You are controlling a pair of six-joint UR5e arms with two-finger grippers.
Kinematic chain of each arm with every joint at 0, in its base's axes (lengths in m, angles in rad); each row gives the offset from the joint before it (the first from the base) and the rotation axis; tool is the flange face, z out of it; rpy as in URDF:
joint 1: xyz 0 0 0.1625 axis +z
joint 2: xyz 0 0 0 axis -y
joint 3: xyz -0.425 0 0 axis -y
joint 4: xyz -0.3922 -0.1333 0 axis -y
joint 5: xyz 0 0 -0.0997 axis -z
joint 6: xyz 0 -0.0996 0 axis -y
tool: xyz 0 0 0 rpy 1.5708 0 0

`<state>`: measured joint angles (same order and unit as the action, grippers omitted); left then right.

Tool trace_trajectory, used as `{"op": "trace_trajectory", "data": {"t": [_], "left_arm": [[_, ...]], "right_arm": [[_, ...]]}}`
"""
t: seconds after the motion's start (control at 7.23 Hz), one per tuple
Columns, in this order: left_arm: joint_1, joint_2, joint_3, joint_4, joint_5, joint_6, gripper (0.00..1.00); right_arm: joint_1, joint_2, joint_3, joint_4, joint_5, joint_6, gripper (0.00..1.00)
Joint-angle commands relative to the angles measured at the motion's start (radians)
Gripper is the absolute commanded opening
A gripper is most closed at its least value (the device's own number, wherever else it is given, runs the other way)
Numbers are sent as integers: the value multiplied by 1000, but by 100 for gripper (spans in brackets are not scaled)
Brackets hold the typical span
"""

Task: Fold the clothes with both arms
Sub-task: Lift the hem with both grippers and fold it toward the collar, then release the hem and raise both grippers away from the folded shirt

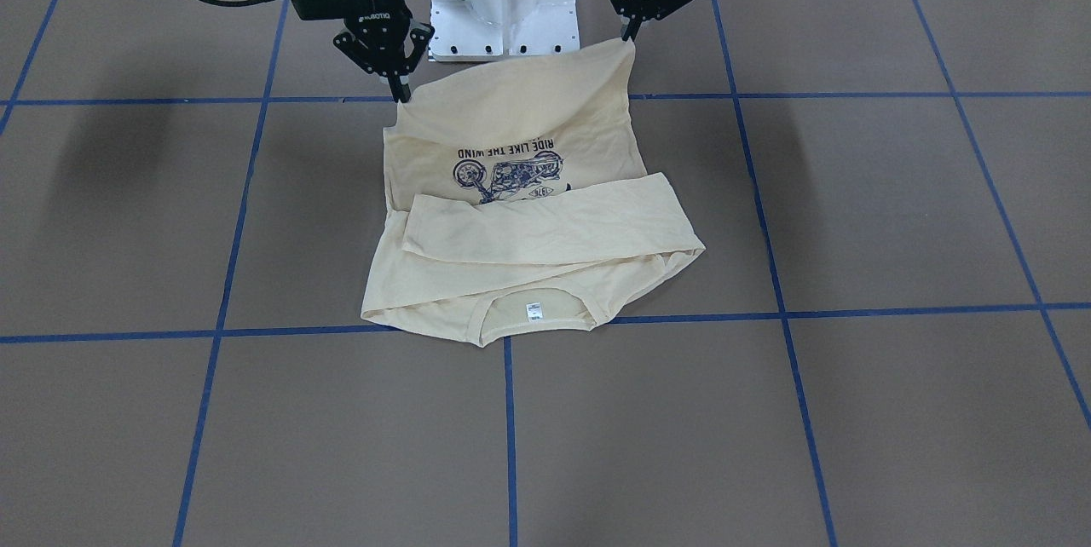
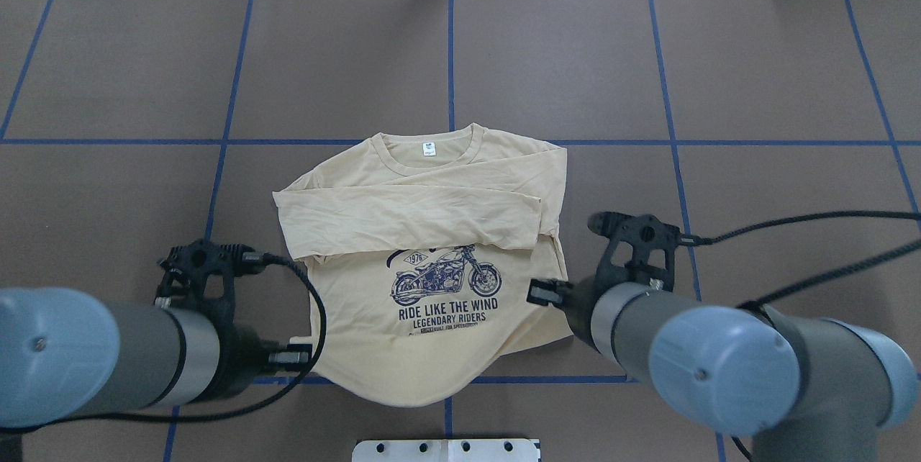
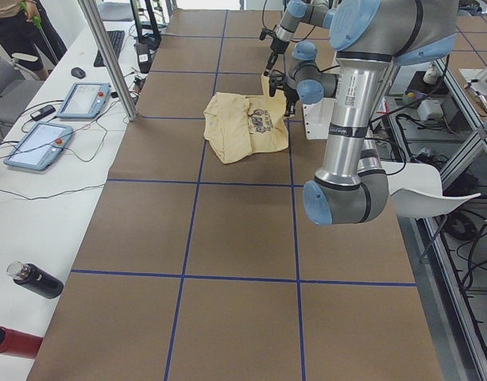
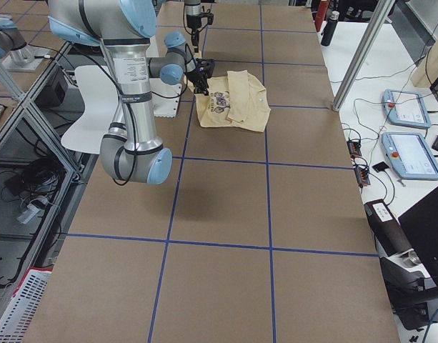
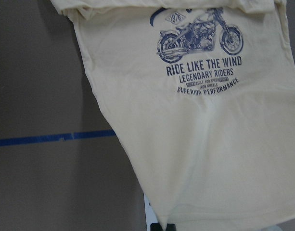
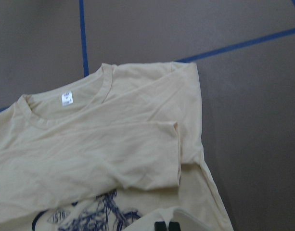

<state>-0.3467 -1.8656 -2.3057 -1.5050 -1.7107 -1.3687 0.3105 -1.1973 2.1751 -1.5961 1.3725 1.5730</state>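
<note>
1. Table top (image 1: pixel 852 206): brown covering, with blue tape lines marking a grid of squares.
2. White side bench (image 3: pixel 36 214): runs along the table's far edge, opposite the robot.
3. On the bench: a pendant (image 3: pixel 83 100) with a red button, and a second pendant (image 3: pixel 38 145) just beside it. Cables trail from both.
4. Keyboard (image 3: pixel 114 46) and mouse (image 3: pixel 78 72) lie near each other on the bench.
5. Black bottle (image 3: pixel 35 280) stands upright. A red bottle (image 3: pixel 9 340) is near it, partly cut off by the picture's edge.
6. Metal post (image 3: pixel 108 55): stands where the bench meets the table.
7. White basket (image 4: pixel 22 307): on the floor.
</note>
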Motion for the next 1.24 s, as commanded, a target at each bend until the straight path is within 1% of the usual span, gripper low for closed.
{"op": "trace_trajectory", "data": {"t": [0.0, 0.14, 0.28, 0.41, 0.55, 0.69, 0.83, 0.97, 1.11], "left_arm": [[-147, -55, 70, -4, 11, 93, 0], [-188, -73, 115, -6, 22, 117, 0], [-233, -128, 202, -12, 28, 150, 0], [-262, -157, 295, -68, 40, 186, 0], [-268, -158, 416, -186, 74, 195, 0], [-281, -159, 537, -321, 78, 209, 0], [-288, -158, 592, -398, 77, 285, 45], [-301, -152, 588, -411, 77, 369, 99], [-319, -146, 554, -409, 65, 441, 100]], "right_arm": [[126, 69, -99, 4, 0, -27, 0], [160, 114, -166, 4, 0, -34, 0], [182, 120, -205, 8, 0, -48, 0], [199, 124, -262, 60, 3, -51, 0], [202, 146, -355, 129, 0, -53, 0], [213, 178, -442, 172, 0, -50, 4], [222, 197, -498, 182, 3, -50, 83], [252, 206, -508, 182, 52, -51, 100], [313, 211, -491, 183, 226, -91, 100]]}}
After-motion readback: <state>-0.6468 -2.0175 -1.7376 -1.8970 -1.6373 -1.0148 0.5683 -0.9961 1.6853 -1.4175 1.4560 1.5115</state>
